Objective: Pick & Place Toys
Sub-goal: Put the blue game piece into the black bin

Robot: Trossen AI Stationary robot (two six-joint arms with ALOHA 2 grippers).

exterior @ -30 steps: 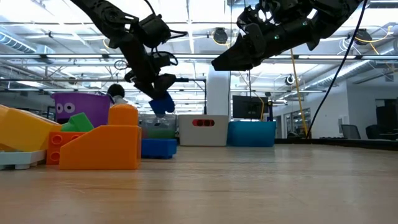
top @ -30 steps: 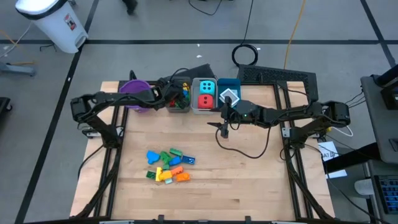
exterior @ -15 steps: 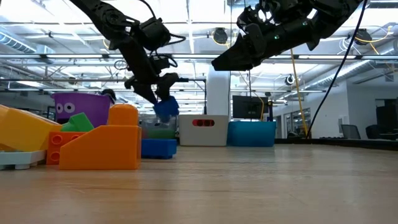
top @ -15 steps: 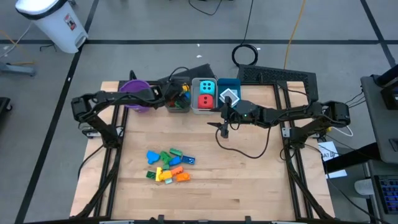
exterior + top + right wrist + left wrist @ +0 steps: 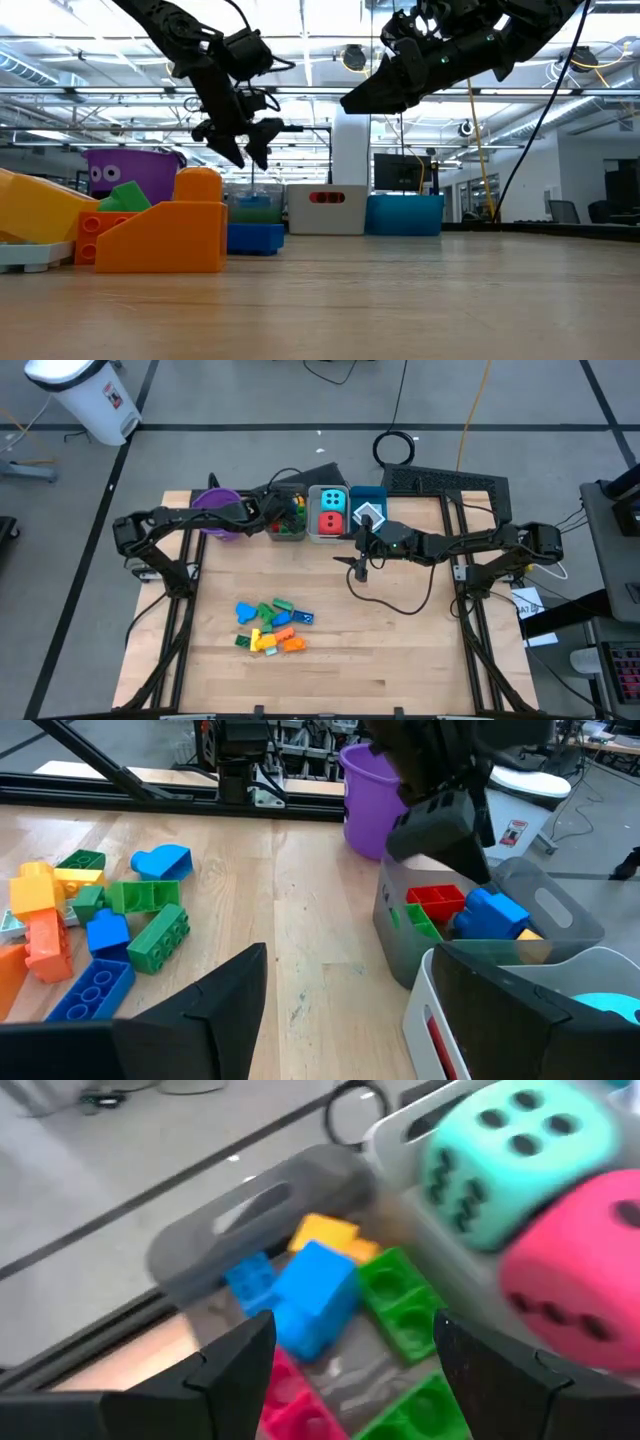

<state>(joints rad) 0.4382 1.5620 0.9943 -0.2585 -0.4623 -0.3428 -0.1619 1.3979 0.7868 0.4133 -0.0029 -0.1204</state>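
Observation:
My left gripper (image 5: 272, 510) is open and empty above the grey bin (image 5: 287, 532), seen also in the low view (image 5: 243, 152). A blue brick (image 5: 315, 1295) lies in that bin on red, green and yellow bricks, below the open fingers. A cyan die (image 5: 332, 499) and a red die (image 5: 330, 522) sit in the white bin (image 5: 314, 538). A pile of loose bricks (image 5: 272, 628) lies on the table toward the near edge. My right gripper (image 5: 360, 565) is open and empty above the table, in front of the bins.
A purple bucket (image 5: 215, 510) stands left of the grey bin, and a blue bin (image 5: 368, 495) holding white flat pieces stands right of the white one. A black cable (image 5: 400, 605) loops across the table near my right arm. Bare wood lies between the bins and the pile.
My left gripper has opened above the grey bin and let go of the blue brick. The brick tipped, fell from the fingers and now lies in the bin on the other bricks.

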